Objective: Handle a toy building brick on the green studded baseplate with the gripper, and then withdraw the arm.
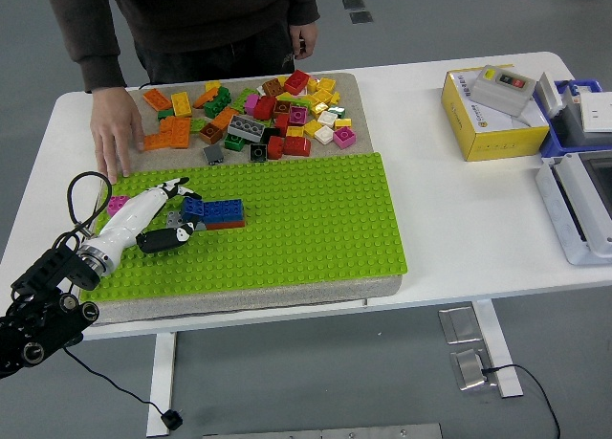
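The green studded baseplate (306,219) lies on a grey mat in the middle of the table. A blue brick stack (216,211) with a red-orange layer under it sits on the plate's left part. My left hand (178,209), white with black fingers, rests on the plate just left of that stack. Its fingers (178,185) and thumb are spread to either side of the stack's left end, not clamped on it. A small grey piece (174,218) lies between them. My right arm is out of sight.
Several loose bricks (273,109) lie heaped on the mat behind the plate. A person's hand (115,138) rests flat at the mat's far left. A pink brick (117,205) sits at the plate's left edge. A yellow box (488,114) and blue bins (579,171) stand at right.
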